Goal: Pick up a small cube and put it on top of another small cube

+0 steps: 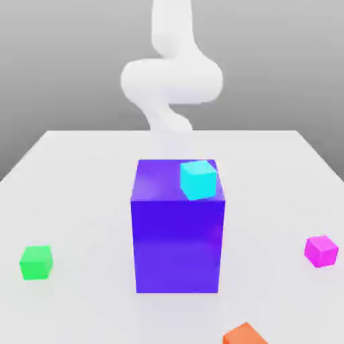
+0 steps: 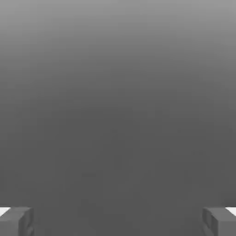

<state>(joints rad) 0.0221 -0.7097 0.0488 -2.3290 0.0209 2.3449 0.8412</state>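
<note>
A small cyan cube (image 1: pixel 198 179) rests on the top face of a large blue-violet block (image 1: pixel 178 235) in the middle of the white table, near that face's corner toward the exterior view's right. A small green cube (image 1: pixel 35 262) lies on the table at the exterior view's left, and a small magenta cube (image 1: pixel 321 250) at its right. A small orange cube (image 1: pixel 244 334) sits at the near edge. The white arm (image 1: pixel 172 80) rises behind the block. In the hand view my gripper (image 2: pixel 118 222) is open, its grey fingertips (image 2: pixel 16 221) far apart with nothing between them.
The white table (image 1: pixel 80 188) stretches around the block on all sides. The tall block stands between the arm and the near cubes. Plain grey background lies ahead of the hand camera.
</note>
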